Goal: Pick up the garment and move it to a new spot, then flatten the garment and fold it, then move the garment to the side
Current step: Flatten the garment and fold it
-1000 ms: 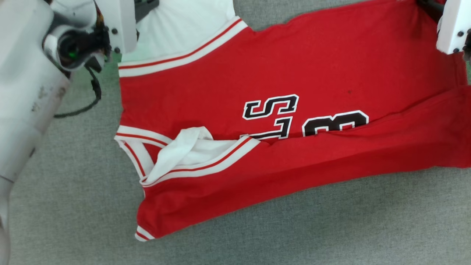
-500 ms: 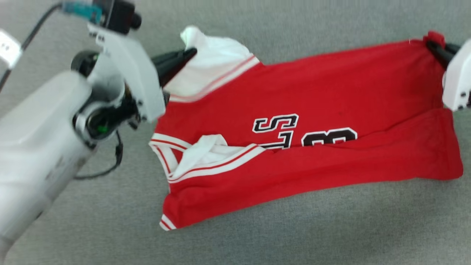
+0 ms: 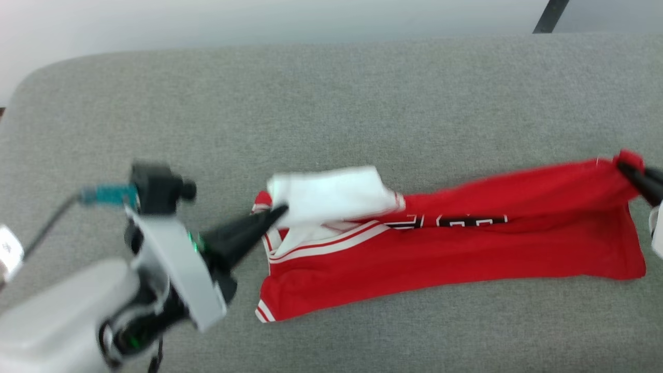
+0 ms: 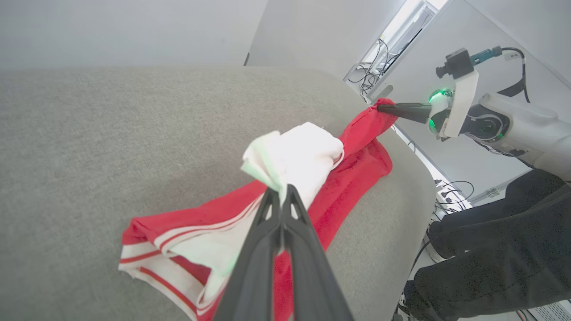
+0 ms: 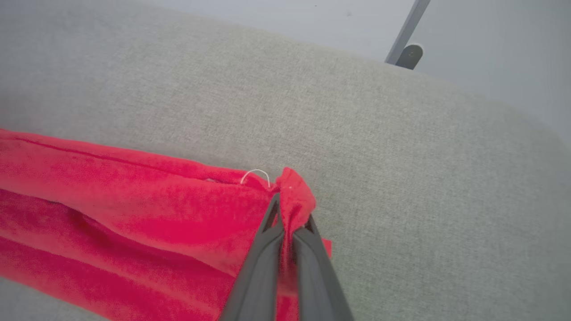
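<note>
My garment (image 3: 466, 248) reads bright red, with a white sleeve (image 3: 331, 194) at its left end. The trim (image 3: 331, 243) below that sleeve is white with a thin red stripe, and I see the same pattern at the near left corner. Black lettering (image 3: 469, 221) edged in white runs across the red. The padded surface (image 3: 331, 103) underneath is flecked light grey. My left gripper (image 3: 282, 210) and right gripper (image 3: 619, 165) are black. On the left wrist I see a teal plug (image 3: 110, 195) and a green light (image 3: 192, 241).

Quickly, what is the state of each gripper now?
Left gripper: closed on the garment, at its white sleeve.
Right gripper: closed on the garment's red corner.
</note>
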### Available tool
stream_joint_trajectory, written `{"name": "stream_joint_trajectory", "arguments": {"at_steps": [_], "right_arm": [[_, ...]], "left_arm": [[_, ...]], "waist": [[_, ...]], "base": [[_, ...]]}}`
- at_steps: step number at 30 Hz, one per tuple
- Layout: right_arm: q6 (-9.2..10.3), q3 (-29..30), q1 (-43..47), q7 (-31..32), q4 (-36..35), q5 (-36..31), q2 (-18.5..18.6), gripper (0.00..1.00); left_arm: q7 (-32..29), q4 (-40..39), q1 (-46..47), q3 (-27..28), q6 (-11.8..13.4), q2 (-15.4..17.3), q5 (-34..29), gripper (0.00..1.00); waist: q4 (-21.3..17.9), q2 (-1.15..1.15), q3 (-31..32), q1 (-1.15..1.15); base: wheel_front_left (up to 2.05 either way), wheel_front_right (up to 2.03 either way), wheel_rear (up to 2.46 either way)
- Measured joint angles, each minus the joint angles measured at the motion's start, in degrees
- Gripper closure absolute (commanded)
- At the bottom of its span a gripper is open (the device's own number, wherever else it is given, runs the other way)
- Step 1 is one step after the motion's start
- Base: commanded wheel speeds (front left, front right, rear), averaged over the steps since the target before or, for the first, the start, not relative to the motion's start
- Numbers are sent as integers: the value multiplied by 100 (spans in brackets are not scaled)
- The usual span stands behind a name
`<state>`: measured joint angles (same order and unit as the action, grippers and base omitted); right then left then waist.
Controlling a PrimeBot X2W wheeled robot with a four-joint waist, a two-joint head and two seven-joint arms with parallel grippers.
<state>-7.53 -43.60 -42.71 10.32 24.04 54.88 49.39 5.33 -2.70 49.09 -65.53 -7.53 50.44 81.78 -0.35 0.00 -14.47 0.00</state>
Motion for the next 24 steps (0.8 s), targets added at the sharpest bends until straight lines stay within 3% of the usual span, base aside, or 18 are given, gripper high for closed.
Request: {"name": "stream_joint_trajectory", "arguments": {"at_steps": [5,10,18,19,20,21,22,23,24], "right_arm": [[0,381,677,-2,-275,57,78,100],[0,844,1093,-20,-272,-88,29,100],[0,1323,1445,77,-229,-454,-389,100],[0,1390,1469,71,-216,-513,-446,98],[0,1449,1489,65,-208,-553,-501,86],[0,1508,1510,43,-200,-581,-555,86],[0,1564,1529,26,-194,-626,-601,64],[0,1610,1541,22,-193,-665,-647,64],[0,1677,1557,-5,-196,-681,-699,50]], "left_arm": [[471,-171,-595,-183,1,104,-10,100],[738,154,-797,-198,1,-144,-74,100],[840,965,-978,-310,1,-553,-264,100],[860,1060,-1003,-325,0,-612,-287,100],[867,1152,-1039,-334,1,-679,-301,100],[881,1230,-1067,-346,0,-744,-323,100],[883,1299,-1081,-361,1,-795,-344,75],[891,1347,-1089,-358,0,-835,-364,75],[916,1421,-1098,-316,0,-876,-371,56]], "waist": [[59,0,41,0],[81,0,-71,0],[40,0,-269,0],[28,0,-284,0],[16,0,-297,0],[5,0,-307,0],[-4,0,-313,0],[-11,0,-312,0],[-14,0,-302,0]], "base": [[0,0,0],[0,0,0],[0,0,0],[0,0,0],[0,0,0],[0,0,0],[0,0,0],[0,0,0],[0,0,0]]}}
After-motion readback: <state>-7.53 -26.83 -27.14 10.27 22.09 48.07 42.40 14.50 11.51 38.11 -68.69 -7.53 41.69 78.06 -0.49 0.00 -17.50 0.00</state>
